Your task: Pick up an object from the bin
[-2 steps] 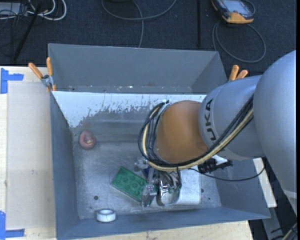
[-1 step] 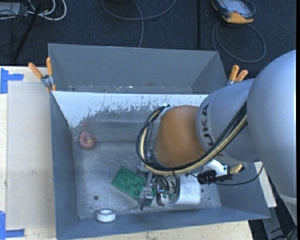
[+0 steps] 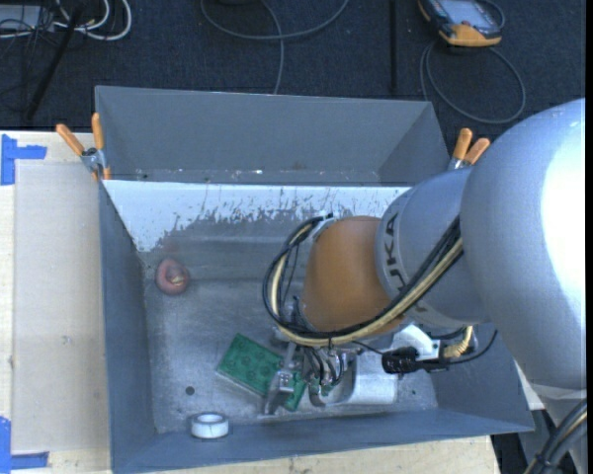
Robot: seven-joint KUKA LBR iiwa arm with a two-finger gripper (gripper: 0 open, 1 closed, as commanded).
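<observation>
My gripper is low in the bin's front middle, under the arm's orange cover. It sits at the right end of a flat green board that lies tilted on the bin floor. Whether it touches the board, I cannot tell. A pale whitish block lies just right of the gripper, partly hidden by it.
A small pinkish round thing rests at the left of the bin floor near the back slope. A white tape roll lies at the front left corner. The arm and its cables cover the bin's right half.
</observation>
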